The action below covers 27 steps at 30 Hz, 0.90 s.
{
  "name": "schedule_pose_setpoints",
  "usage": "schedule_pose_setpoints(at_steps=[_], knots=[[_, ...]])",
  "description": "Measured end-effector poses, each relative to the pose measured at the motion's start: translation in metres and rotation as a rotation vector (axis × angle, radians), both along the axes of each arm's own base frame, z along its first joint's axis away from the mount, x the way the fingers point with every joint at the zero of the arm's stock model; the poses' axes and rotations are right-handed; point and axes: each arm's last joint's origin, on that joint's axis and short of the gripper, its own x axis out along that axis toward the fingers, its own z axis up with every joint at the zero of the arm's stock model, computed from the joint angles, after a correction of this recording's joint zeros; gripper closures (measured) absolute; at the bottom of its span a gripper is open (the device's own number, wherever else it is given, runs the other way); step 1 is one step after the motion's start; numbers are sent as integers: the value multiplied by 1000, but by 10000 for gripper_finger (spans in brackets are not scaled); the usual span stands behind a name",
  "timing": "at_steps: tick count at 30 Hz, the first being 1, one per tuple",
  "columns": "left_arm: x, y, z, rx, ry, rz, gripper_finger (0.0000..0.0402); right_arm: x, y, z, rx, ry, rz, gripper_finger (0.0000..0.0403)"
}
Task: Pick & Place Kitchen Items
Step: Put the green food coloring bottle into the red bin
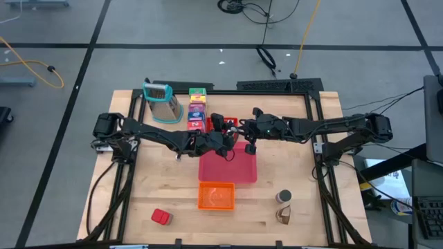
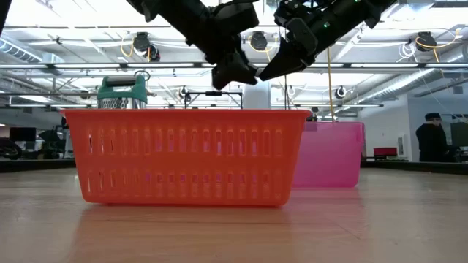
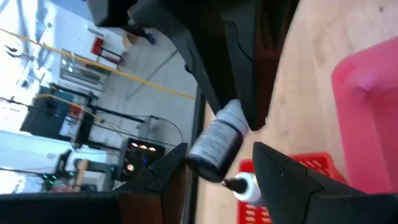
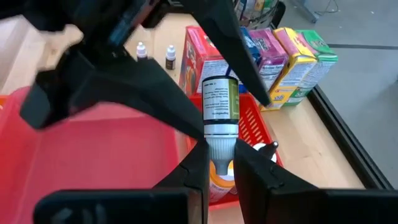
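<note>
A small dark bottle (image 4: pixel 221 102) with a printed label and a white cap hangs in the air between both grippers, above the red basket (image 4: pixel 252 118). My right gripper (image 4: pixel 221 167) is shut on its cap end. My left gripper (image 3: pixel 217 149) is open, with one finger on either side of the bottle's (image 3: pixel 214 146) body. In the high view, my left gripper (image 1: pixel 225 138) and my right gripper (image 1: pixel 248 138) meet at the far edge of the pink tray (image 1: pixel 228 169). The food boxes (image 4: pixel 283 53) stand in a row by the far edge. My right gripper pinches the bottle's white cap end (image 4: pixel 221 144) between its two fingers. The body sticks out ahead, in line with the fingers. The bottle is lifted clear over the red basket. My left gripper's fingers flank the bottle's body; I cannot tell whether one finger (image 3: pixel 165 177) touches it.
An orange basket (image 1: pixel 216 196) sits near the pink tray, and a red block (image 1: pixel 160 217) lies by the near edge. A jar (image 1: pixel 284 197) and a brown piece (image 1: pixel 284 216) are at near right. The metal grater (image 1: pixel 163 102) stands at far left. Two tiny bottles (image 4: pixel 155 55) stand on the table.
</note>
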Motion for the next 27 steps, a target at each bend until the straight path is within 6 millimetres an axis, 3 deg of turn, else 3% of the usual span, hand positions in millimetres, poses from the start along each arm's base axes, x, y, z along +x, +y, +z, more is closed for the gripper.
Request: schedule_pose_setpoints(at_steps=[14,27], knots=[[1,0,-1,50,30,3,228,1,-1,-2,16,2,-11,363],[0,0,-4,37,55,-34,359,2,0,-6,23,24,-14,363]])
